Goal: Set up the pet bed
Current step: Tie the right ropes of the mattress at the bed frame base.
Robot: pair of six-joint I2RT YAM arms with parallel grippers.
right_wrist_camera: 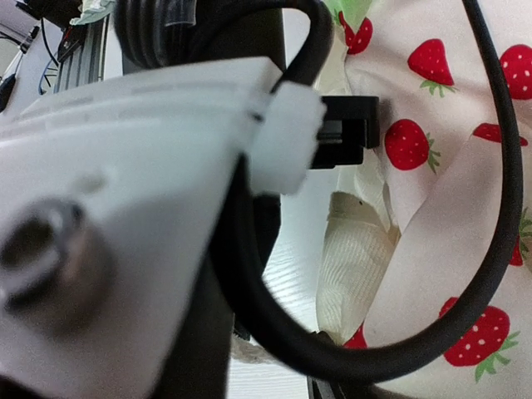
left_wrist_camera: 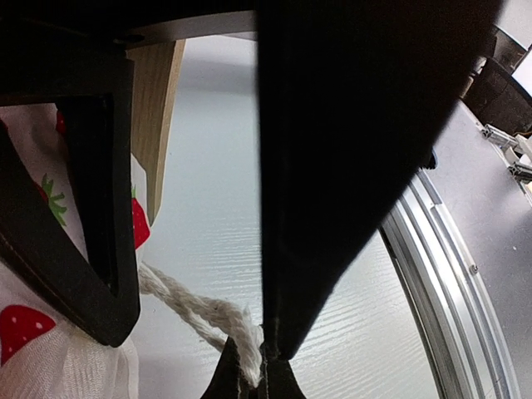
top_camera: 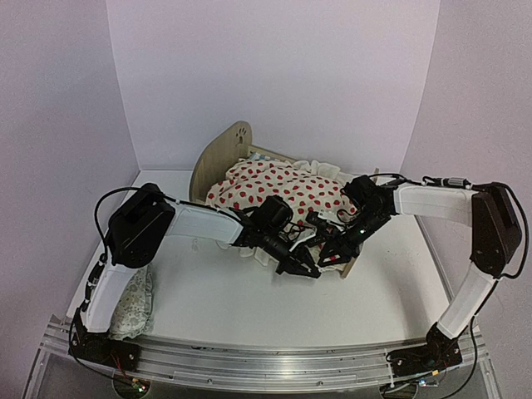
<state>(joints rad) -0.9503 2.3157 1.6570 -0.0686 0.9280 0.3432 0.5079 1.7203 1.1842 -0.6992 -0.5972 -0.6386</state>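
On the white counter (top_camera: pixel 216 307), fronted by one aluminium rail (top_camera: pixel 266 359), two arms reach inward: the left arm (top_camera: pixel 199 223) and the right arm (top_camera: pixel 432 201).

One pet bed (top_camera: pixel 220 158) stands at the middle rear of the counter. Its rounded headboard with the paw-print cutout faces left, and its low foot end lies under the right wrist.

One cream blanket (top_camera: pixel 283 187), printed with red strawberries, is heaped over the bed. It hides nearly all of the mattress and frame.

One pale patterned pillow (top_camera: pixel 133 307) lies well apart, at the near left, partly behind the left arm's base.

Two end effectors meet at the bed's near corner. The left end effector (top_camera: pixel 309 271) is closed, its fingertips (left_wrist_camera: pixel 281 345) pinching one white twisted cord (left_wrist_camera: pixel 195 309) that runs out from under the blanket's hem. A plywood panel of the bed stands just behind it.

The right end effector (top_camera: pixel 337 249) sits against the blanket's edge. It is part open. In the right wrist view one white casing (right_wrist_camera: pixel 125 208) and one looped black cable (right_wrist_camera: pixel 499 208) block almost everything, leaving strawberry cloth, a ribbed cream ruffle and some of the counter and rail.
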